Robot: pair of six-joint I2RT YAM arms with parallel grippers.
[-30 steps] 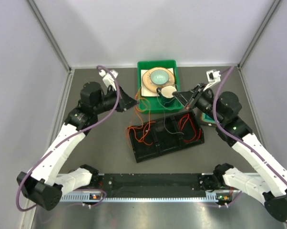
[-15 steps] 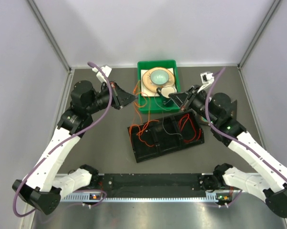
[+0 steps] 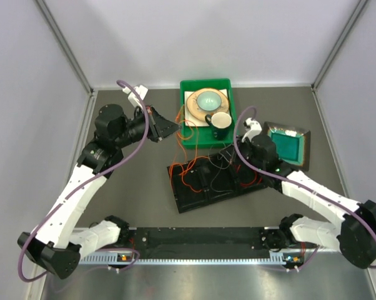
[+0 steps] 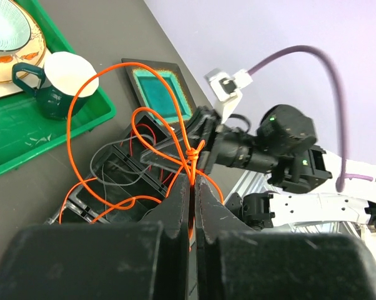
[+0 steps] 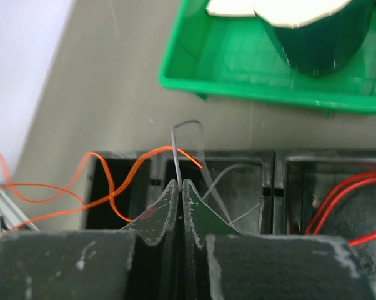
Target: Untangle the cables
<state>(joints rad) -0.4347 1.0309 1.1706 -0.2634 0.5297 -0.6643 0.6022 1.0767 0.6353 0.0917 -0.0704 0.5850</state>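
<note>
Spilling from black compartment tray (image 3: 194,197) at tabletop centre: orange cable (image 4: 189,164) runs up to left gripper (image 4: 191,181), knot just above fingertips, fingers pressed together on strand. Grey cable (image 5: 175,156) rises from middle compartment, right gripper (image 5: 178,187) pinched tight on it. Red cable (image 5: 347,185) lies loose in compartment nearer right edge. Green tray (image 3: 205,83) with mug (image 3: 219,123) and bowl (image 3: 207,100) at far edge centre. Teal square dish (image 3: 290,145) near right edge.

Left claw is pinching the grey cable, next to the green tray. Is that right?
Not quite. The left claw is pinching the orange cable, not a grey one. The left wrist view shows it, with a small knot just past the claw tips. The claw is next to the green tray, as you said.
</note>
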